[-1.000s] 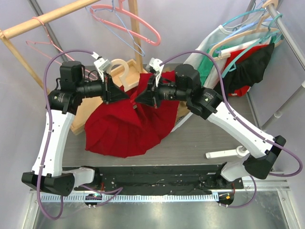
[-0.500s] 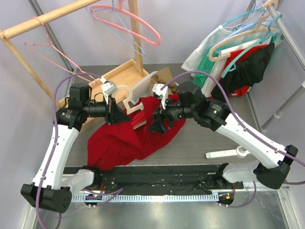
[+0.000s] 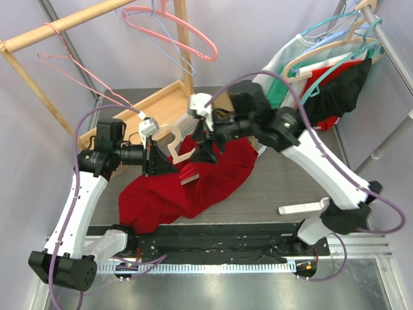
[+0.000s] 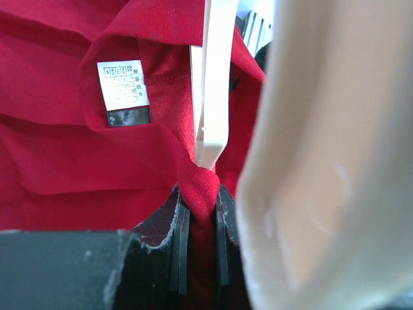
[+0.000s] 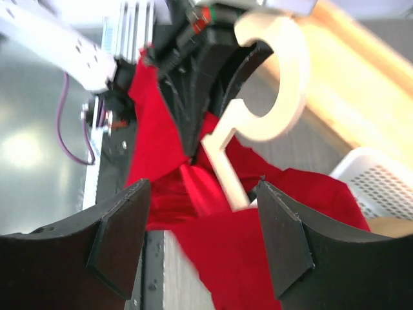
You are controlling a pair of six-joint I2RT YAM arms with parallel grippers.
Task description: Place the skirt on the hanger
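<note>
Left fingers pinch the red skirt just beside the hanger; right fingers gape empty near it. Cloth sagging below the hanger onto the surface could drag the waistband off.

Right gripper: the jaws, shut on the cloth a second ago, now stand wide apart with nothing between them. It is off the skirt and sits higher, close beside the hook of the hanger. Left gripper: now lower and nearer the arm bases, bringing the hanger down with it. The skirt, earlier fanned wide, is still spread wide, now reaching nearer the arm bases.
</note>
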